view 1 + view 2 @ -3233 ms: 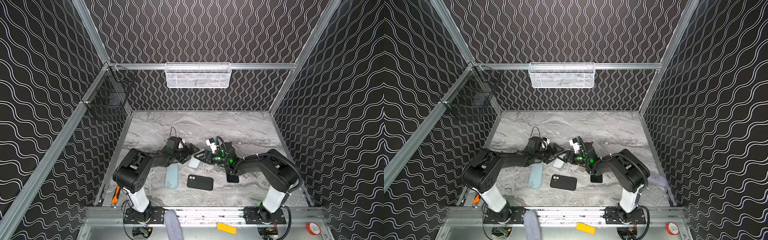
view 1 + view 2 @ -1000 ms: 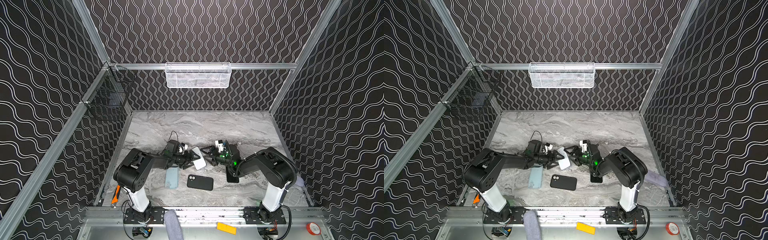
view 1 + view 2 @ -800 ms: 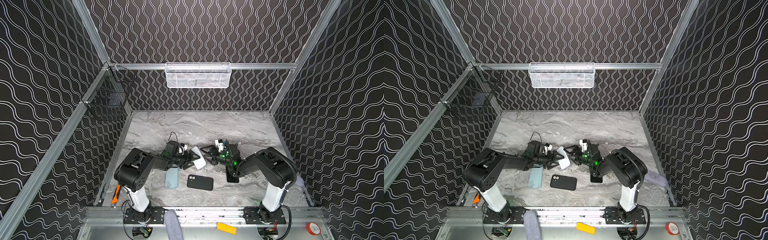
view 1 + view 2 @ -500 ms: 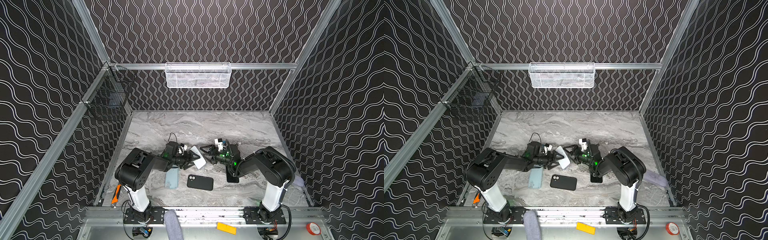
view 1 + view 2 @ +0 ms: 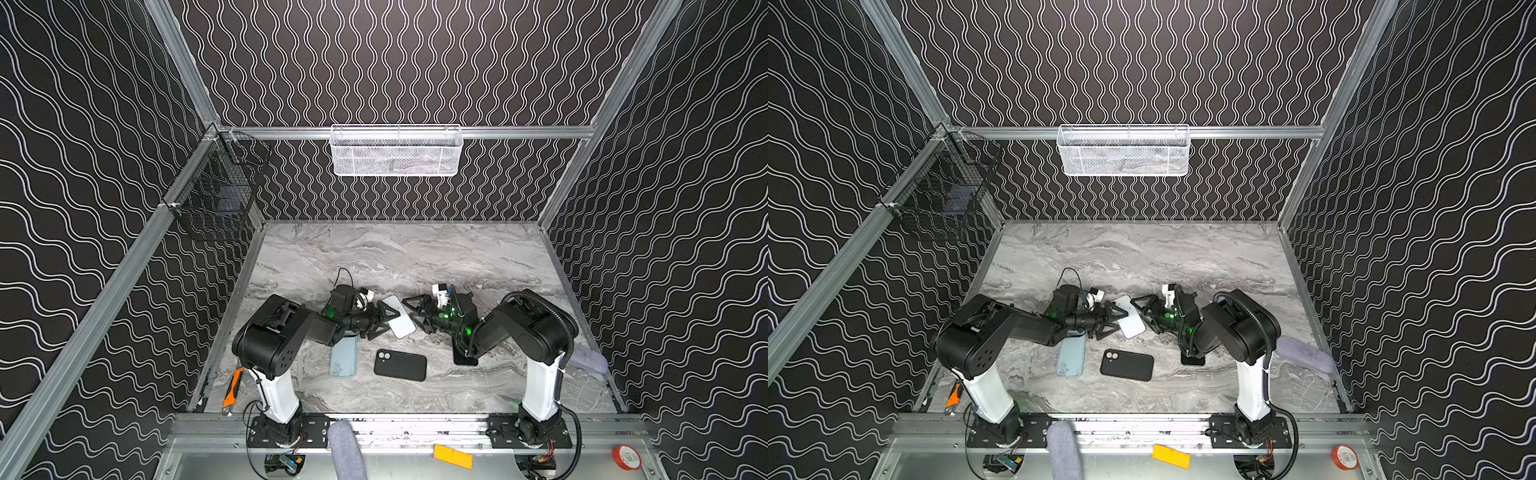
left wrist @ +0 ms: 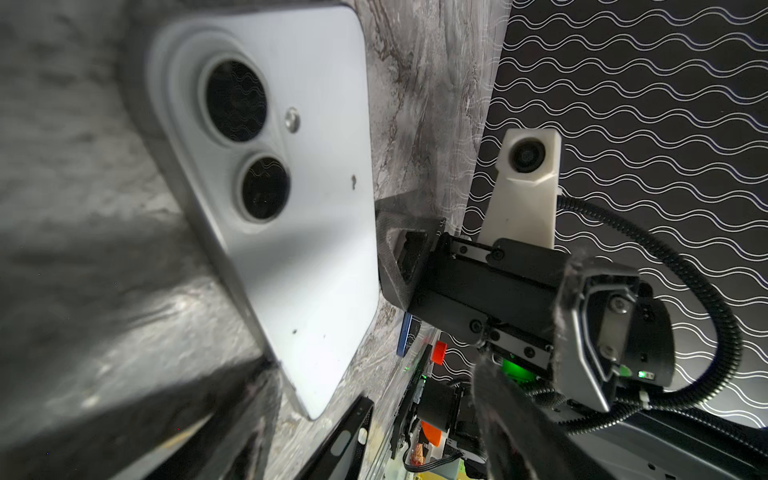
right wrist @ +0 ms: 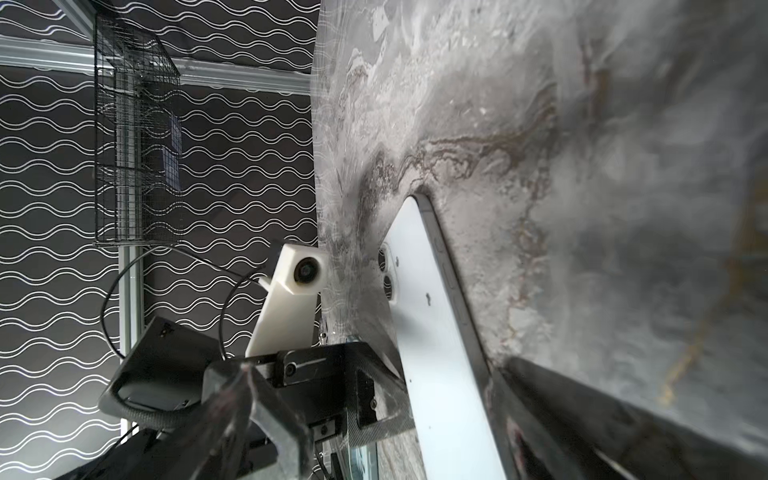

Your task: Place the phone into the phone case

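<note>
Lying flat on the surface (image 5: pixel 415 257), back showing, the white phone (image 5: pixel 398 316) sits between both grippers. The right gripper (image 5: pixel 417 318) has its fingers spread, one touching the phone's edge; whether those of the left gripper (image 5: pixel 379 321) clamp it cannot be told. An uneven push could turn it.

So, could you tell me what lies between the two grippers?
The white phone, lying flat, sits between the left gripper and the right gripper; both top views show it.
</note>
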Robot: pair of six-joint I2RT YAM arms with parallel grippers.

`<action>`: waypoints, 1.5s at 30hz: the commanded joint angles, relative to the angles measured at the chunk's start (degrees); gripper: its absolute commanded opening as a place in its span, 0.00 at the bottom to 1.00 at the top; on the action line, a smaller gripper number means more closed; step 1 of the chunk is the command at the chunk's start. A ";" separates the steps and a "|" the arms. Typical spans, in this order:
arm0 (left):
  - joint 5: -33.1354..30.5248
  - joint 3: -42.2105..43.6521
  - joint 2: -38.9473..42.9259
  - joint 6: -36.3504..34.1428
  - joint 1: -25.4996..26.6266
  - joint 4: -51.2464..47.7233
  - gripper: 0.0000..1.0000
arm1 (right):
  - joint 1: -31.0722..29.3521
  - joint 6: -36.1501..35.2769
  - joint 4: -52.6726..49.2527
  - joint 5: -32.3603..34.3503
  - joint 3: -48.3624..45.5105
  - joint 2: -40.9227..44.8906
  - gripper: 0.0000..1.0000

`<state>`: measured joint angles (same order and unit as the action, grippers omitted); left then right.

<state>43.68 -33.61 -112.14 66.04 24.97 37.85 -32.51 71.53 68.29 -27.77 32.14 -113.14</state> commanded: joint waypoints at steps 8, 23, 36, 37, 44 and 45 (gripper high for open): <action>-7.31 1.13 0.31 0.01 0.22 4.33 0.78 | -1.79 1.15 -6.25 -11.01 0.29 -0.10 0.90; -8.61 2.83 -0.05 3.72 0.39 14.96 0.77 | -2.14 -4.79 -16.88 -12.93 2.99 2.04 0.91; -9.21 5.64 3.03 6.22 1.80 17.42 0.77 | 3.34 -8.45 -24.91 -11.81 7.04 9.29 0.94; -9.26 5.31 4.24 5.90 1.58 16.21 0.78 | 3.33 -9.96 -27.29 -11.34 7.12 10.89 0.94; -16.37 -3.89 21.76 -8.34 -1.48 -20.17 0.99 | 2.88 -20.54 -45.06 -6.98 4.01 23.96 0.97; -18.76 -6.20 24.17 -11.49 -1.97 -26.68 0.99 | 2.46 -22.20 -48.24 -6.65 3.85 25.15 0.97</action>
<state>30.92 -35.75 -92.62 64.86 23.99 32.45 -29.50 55.29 31.18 -36.27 36.69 -90.45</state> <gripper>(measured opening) 0.994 0.973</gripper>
